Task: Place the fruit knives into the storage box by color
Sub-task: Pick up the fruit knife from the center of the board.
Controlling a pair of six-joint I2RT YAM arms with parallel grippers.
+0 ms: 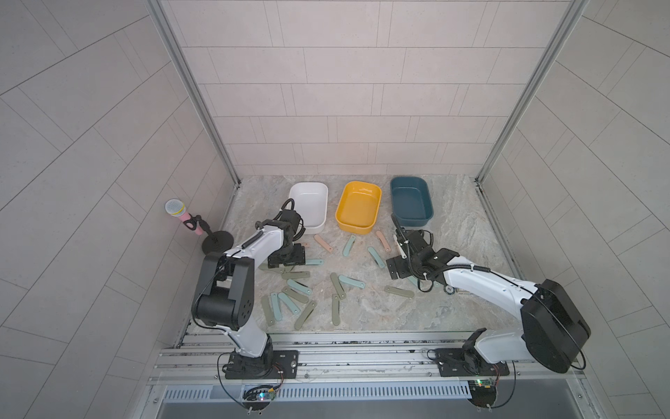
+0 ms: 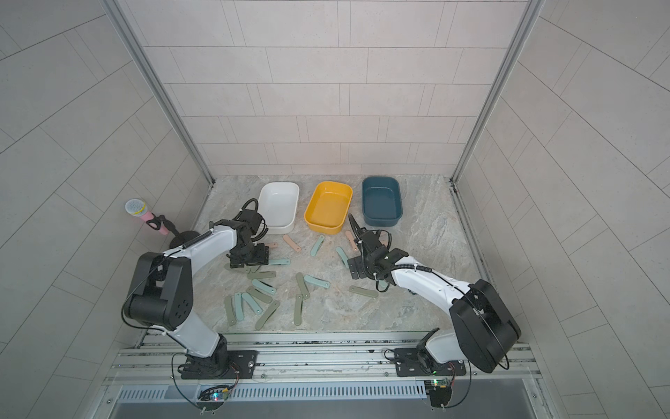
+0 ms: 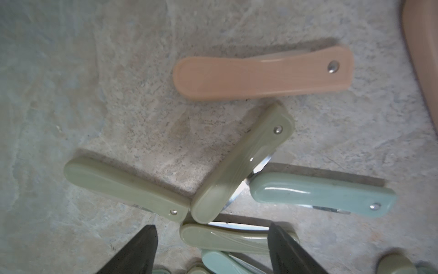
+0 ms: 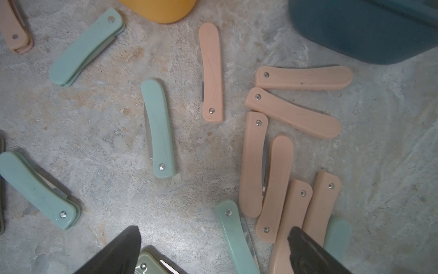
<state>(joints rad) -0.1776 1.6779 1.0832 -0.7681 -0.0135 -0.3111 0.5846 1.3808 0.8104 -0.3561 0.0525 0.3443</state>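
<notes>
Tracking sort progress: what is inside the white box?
Nothing visible: the white storage box shows a bare floor in both top views. The left arm covers its near corner, so that part is unseen.

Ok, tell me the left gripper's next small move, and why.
Probably lower the left gripper and close on the olive-green flat folding knife under its open jaws: nothing is held yet, and the white plastic box beside that arm is empty.

Pale grey rectangular-tiled walls [image 1: 348, 90] enclose the scene on three sides in both top views, joined by two slanting aluminium corner posts [image 1: 192, 90]. At lower centre lies a marbled grey-beige stone tabletop [image 1: 453, 232], softly and evenly lit. A ribbed aluminium rail [image 1: 362, 357] edges it below.
</notes>
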